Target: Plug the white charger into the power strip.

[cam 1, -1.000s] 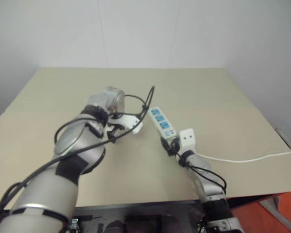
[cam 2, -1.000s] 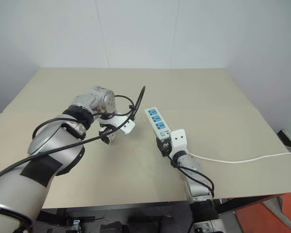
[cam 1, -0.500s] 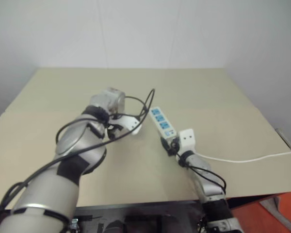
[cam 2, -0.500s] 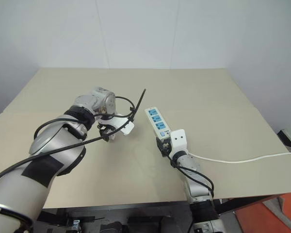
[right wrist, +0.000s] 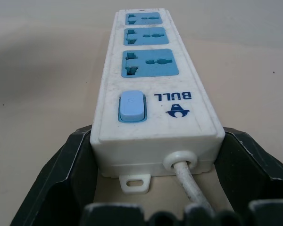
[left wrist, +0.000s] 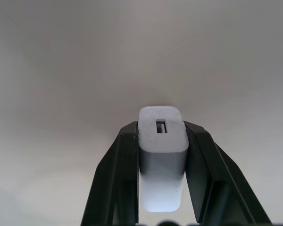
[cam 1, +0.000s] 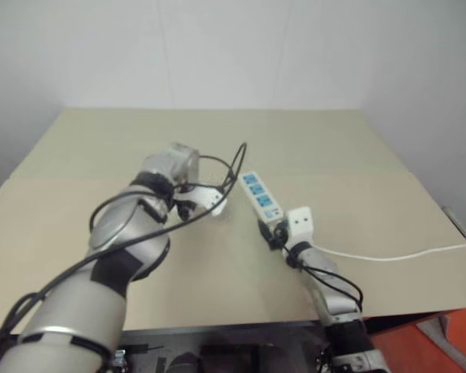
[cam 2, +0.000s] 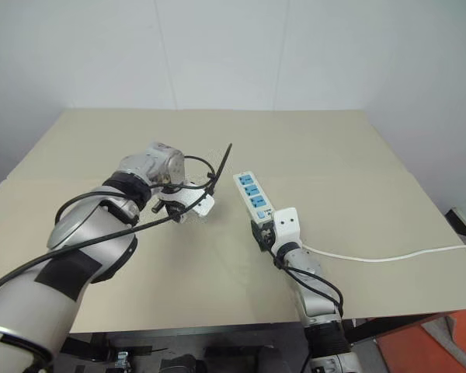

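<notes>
The strip (cam 2: 254, 197) is lying on the table (cam 2: 349, 155) around the middle, running away from the robot and angling a bit left. Its near end is sitting between the right gripper's (right wrist: 151, 155) fingers, with the cable (cam 2: 373, 257) trailing off to the right table edge. The left gripper (left wrist: 161, 155) is pointing down at the table just left of the strip, and the charger (left wrist: 162, 150) is sitting pinched between its fingers.
</notes>
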